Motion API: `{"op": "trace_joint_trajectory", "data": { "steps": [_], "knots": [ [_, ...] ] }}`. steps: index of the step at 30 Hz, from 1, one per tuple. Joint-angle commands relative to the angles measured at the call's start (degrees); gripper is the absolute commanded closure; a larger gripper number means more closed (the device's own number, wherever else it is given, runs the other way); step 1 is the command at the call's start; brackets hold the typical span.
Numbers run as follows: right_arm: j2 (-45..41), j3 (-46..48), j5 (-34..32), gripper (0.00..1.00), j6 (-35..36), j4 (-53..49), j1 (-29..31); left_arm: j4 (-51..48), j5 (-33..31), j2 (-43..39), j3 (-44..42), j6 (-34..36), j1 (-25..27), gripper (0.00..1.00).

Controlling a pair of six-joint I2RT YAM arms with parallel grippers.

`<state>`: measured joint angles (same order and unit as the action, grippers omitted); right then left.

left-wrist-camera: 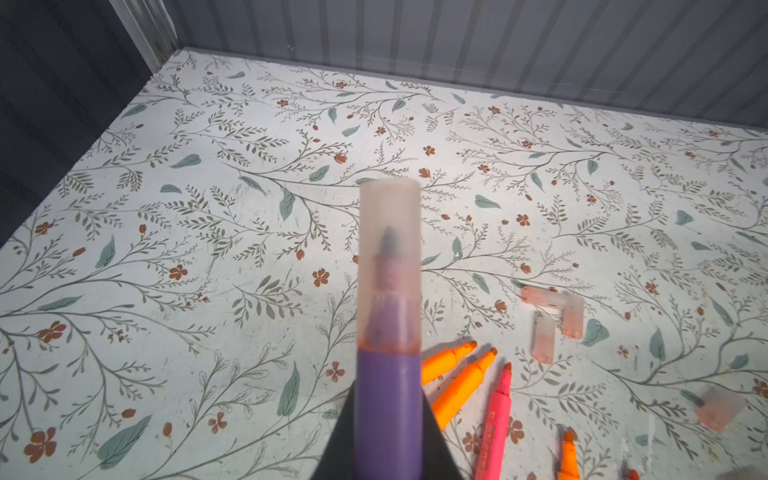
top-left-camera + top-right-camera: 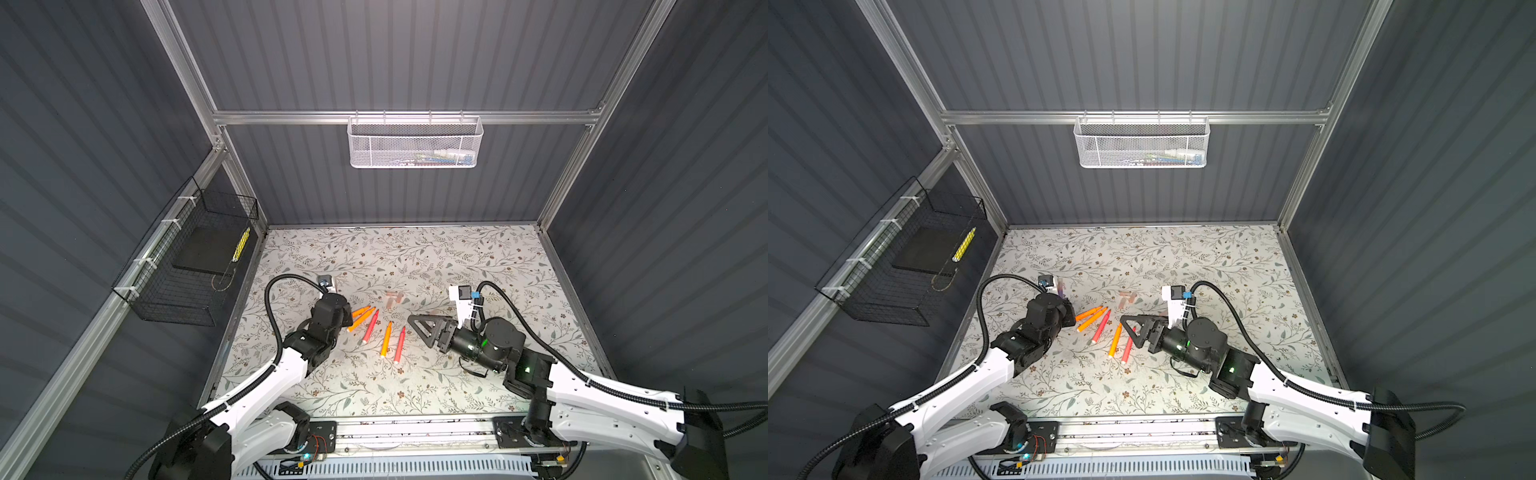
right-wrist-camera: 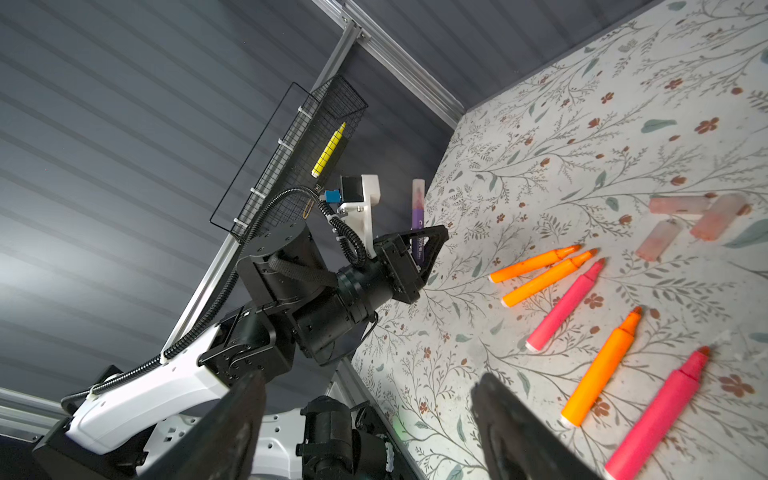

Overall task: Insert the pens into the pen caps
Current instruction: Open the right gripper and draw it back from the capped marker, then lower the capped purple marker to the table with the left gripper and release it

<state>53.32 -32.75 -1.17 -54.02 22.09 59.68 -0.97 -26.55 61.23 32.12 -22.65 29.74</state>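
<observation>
Over on the left side of the floral table (image 2: pixel 457 257), the left gripper (image 3: pixel 428 245) has its fingers pinched on the barrel of the purple pen (image 1: pixel 388 407) and holds it clear of the surface, tip pointing away from the wrist. A pale translucent cap (image 1: pixel 390 266) already sits over that tip, and from the wrist view it looks pushed home to the shoulder, so I judge this first pen to be done or all but done. Just to the right lie two orange pens (image 2: pixel 360 315) side by side, then a pink pen (image 2: pixel 370 328). A little behind them sits a cluster of three loose caps (image 2: pixel 392 298), and a further cap (image 1: pixel 719 409) lies apart, nearer the right arm. Next come a third orange pen (image 2: pixel 386 338) and a second pink pen (image 2: pixel 400 345), all five uncapped on the table. Farthest right, the right gripper (image 2: pixel 420 331) hovers high beside that last pink pen, fingers spread wide with nothing between them. The next move probably calls for setting the purple pen down somewhere clear of the others, then one gripper taking a bare pen by its barrel while the other takes a cap, mouth facing the tip.
</observation>
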Motion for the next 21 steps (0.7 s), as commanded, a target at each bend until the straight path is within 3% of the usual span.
{"op": "trace_joint_trajectory", "data": {
  "steps": [1,9,13,17,21],
  "knots": [
    [-0.2,-4.7,-0.6,0.20,0.9,-7.7,0.2,0.6,3.2,2.3,-0.6,-1.5,-3.1,1.00],
    [-9.1,3.3,-6.9,0.22,6.6,-4.8,0.2,0.8,8.2,12.0,3.3,-2.6,-9.1,1.00],
    [-12.1,4.3,-8.7,0.17,6.6,-6.7,0.1,2.2,9.8,17.8,5.7,-2.3,-11.2,1.00],
    [-8.7,0.1,-6.8,0.17,3.7,-9.2,0.2,3.5,11.0,24.2,8.6,-2.7,-12.7,1.00],
    [-2.5,-9.8,-3.7,0.15,0.1,-16.2,0.3,2.5,11.9,28.7,11.5,-3.4,-14.1,1.00]
  ]
}}
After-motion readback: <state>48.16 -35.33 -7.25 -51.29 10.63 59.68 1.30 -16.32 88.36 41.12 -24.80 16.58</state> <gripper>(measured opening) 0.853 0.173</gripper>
